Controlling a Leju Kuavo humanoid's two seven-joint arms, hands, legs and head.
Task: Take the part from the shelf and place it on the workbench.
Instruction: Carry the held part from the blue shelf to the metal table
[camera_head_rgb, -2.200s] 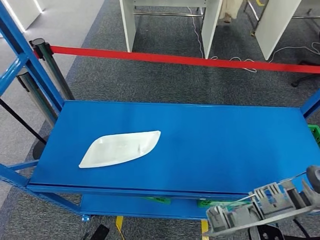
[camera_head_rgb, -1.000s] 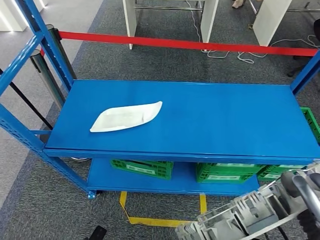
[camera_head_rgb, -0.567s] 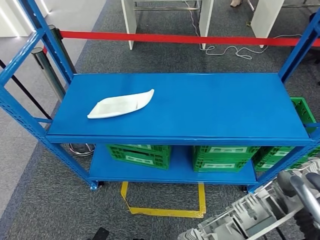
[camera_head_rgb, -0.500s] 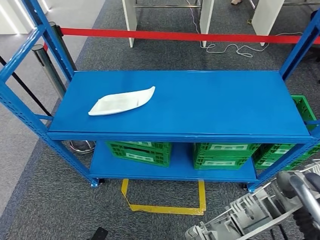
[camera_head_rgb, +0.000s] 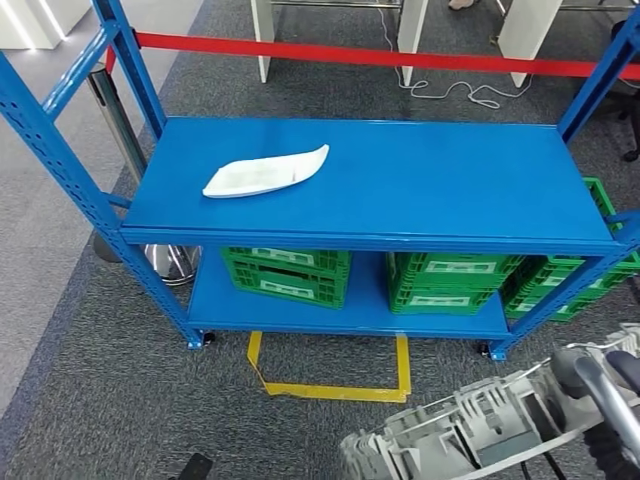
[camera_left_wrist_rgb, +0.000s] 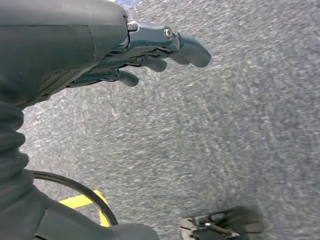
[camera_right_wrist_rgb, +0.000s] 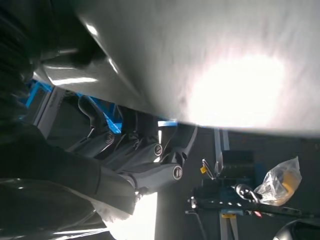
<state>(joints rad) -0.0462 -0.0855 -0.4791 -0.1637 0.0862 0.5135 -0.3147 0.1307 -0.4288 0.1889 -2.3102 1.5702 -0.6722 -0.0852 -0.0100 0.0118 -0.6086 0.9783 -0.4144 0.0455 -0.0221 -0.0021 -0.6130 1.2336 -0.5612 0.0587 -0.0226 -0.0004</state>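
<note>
A: Right hand (camera_right_wrist_rgb: 143, 160): fingers curled up against a pale grey part (camera_head_rgb: 453, 440), gripping it from beneath. In the head view that part juts across the lower right, ribbed and moulded, well clear of the blue shelf (camera_head_rgb: 453, 190).

B: Left hand (camera_left_wrist_rgb: 151, 55)?

A: Fingers loosely extended and apart, nothing in them; it hangs over grey carpet (camera_left_wrist_rgb: 226, 125).

B: Progress?

A: My reading: the pick is done, since a part is off the shelf and in the right hand. Placement is left. No workbench is in sight, so carrying comes first. A white tray-like piece (camera_head_rgb: 264, 172) lies on the top deck toward its left end; whether it also belongs to the job, I cannot tell.

B: Differences between views?

A: The head view gives the layout: shelf, green crates (camera_head_rgb: 290, 275) on the lower deck, yellow floor tape (camera_head_rgb: 332, 390), red barrier tape (camera_head_rgb: 362, 55) behind. It hides the fingers. The right wrist view shows them under the part, though glare washes out the part's surface.
</note>
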